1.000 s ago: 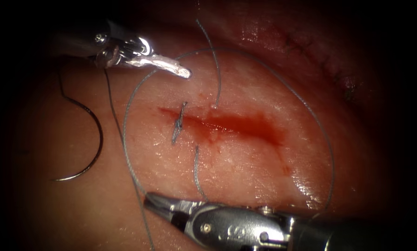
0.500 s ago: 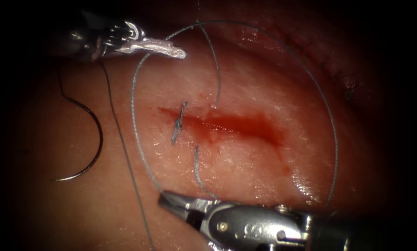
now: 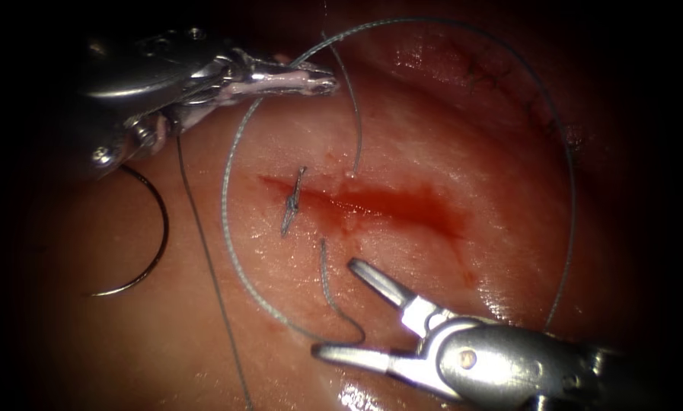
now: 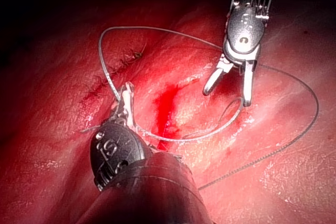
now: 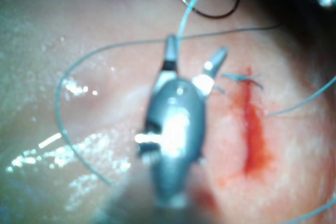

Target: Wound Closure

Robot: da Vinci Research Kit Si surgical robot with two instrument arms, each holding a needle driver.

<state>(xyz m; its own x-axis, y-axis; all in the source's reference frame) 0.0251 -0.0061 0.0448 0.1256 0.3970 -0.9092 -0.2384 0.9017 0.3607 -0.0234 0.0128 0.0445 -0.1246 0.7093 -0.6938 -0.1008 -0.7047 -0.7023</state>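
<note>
the tissue is seen wet and pale pink in the endoscope view, and the cut runs across its middle with red fluid lying inside it. 1 stitch is tied across the left end of the cut. the same cut is seen in the left wrist view, and also in the right wrist view.

the right tool is found below the cut, on the near side. its 2 jaws are spread wide apart and nothing is held between them. the thread passes just beside the lower jaw, but contact cannot be told. this tool is seen open in the left wrist view too, and also in its own view.

the left tool is placed above and left of the cut. its jaws are closed on the thread, which is held at the tip. from there a big loop is made around the cut, up over the far side and down on the right.

the needle is left lying on the tissue, well to the left of the cut. it is held by no tool, and it is not seen driven in the tissue.
</note>
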